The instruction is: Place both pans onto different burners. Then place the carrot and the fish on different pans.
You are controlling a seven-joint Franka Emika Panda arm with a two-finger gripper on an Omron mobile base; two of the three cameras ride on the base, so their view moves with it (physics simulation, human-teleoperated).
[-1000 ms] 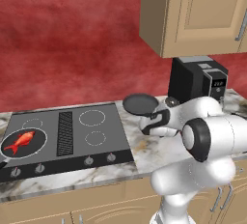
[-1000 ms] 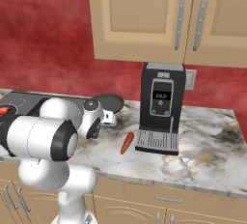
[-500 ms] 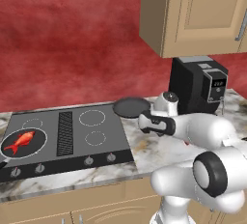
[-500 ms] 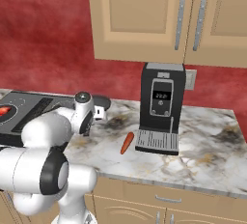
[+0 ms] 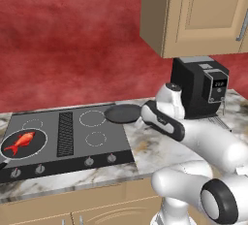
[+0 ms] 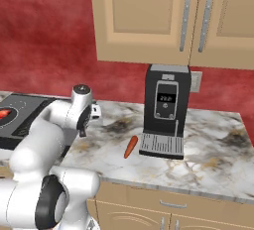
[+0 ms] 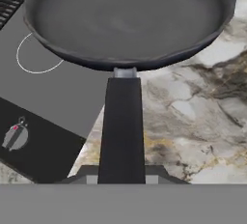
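The tool (image 7: 123, 179) is pinching the straight black handle of the empty pan (image 5: 122, 113), gripping near the handle's end so the bowl hangs out ahead of the hand, level and clear of the surface. In the left base view that pan sits over the right edge of the cooktop (image 5: 111, 141), half above the marble bench (image 5: 145, 146), which suggests it is on its way to one of the free burners (image 5: 92, 118). The other pan (image 5: 9, 147) already rests on the front left burner with the fish (image 5: 22, 141) lying inside it, so that half of the job looks settled. The carrot (image 6: 130, 146) lies on the bench just left of the coffee machine's drip tray, well apart from the cooktop, waiting for a pan to be free.

The hand view shows the grip itself and the white burner ring (image 7: 36, 59) just beside and below the pan's rim; the base views hide the fingers behind the wrist. The carrot appears in the right base view, while the left base view gives the cooktop layout and the fish
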